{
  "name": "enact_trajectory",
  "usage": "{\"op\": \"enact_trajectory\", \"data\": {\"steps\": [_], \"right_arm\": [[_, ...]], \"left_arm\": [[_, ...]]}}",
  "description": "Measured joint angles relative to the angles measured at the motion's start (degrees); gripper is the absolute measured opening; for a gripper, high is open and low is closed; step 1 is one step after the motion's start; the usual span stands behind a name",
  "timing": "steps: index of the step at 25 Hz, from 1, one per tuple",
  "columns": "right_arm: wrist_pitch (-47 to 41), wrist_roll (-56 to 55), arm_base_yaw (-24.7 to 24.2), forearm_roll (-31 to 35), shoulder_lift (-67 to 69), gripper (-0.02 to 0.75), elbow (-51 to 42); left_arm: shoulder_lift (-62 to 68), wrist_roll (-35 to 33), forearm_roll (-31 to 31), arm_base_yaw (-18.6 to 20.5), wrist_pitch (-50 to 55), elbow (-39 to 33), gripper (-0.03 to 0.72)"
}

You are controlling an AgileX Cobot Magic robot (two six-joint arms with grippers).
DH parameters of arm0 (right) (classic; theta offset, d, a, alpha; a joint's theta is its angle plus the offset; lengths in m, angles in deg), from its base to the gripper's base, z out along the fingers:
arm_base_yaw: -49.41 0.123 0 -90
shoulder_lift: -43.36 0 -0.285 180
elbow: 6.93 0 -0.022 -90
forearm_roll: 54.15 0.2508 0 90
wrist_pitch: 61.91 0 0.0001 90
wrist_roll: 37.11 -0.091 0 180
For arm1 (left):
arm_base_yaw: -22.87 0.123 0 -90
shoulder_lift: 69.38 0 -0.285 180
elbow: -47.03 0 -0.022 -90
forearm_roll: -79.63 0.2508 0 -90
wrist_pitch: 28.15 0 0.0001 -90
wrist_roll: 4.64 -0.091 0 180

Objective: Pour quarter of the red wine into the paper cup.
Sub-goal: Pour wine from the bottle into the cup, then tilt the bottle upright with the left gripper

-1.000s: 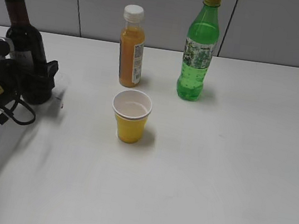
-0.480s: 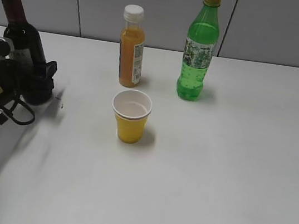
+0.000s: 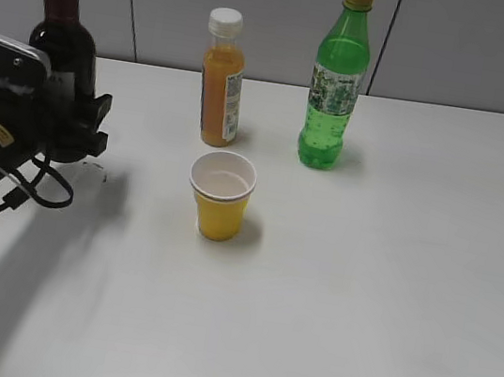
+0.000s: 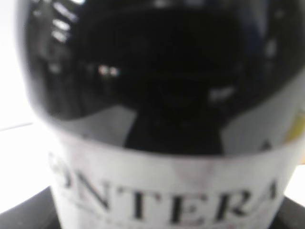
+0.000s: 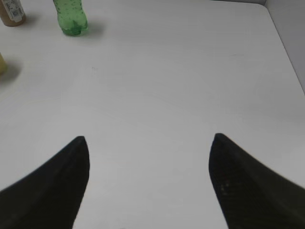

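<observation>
Gripping the red wine bottle (image 3: 61,46) low on its body, the left gripper (image 3: 69,128) holds it upright at nine o'clock, clear for tipping. The paper cup (image 3: 221,195) waits centre. The right gripper (image 5: 148,157) idles, jaws spread, holding nothing.

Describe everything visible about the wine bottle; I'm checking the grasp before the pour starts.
The wine bottle is dark, near-black glass with a dark red foil neck and rounded shoulders. It is held upright just above the far left of the white table, left of the yellow paper cup. The left tool is closed around its lower body, hiding the base. The left wrist view, blurred, shows glossy glass above a white label with dark letters reading "NTERA". The base is off the table.
</observation>
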Motion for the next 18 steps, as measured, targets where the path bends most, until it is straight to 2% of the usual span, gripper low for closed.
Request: {"op": "enact_trajectory", "data": {"steps": [9, 18], "right_arm": [[0.0, 0.0, 0.0, 0.0, 0.0, 0.594, 0.0], [0.0, 0.0, 0.0, 0.0, 0.0, 0.594, 0.0]], "left_arm": [[-1.98, -17.38, -8.57, -8.4, 1.97, -0.07, 0.532], [-1.98, -29.66, -18.63, -9.68, 3.97, -0.07, 0.532]]}}
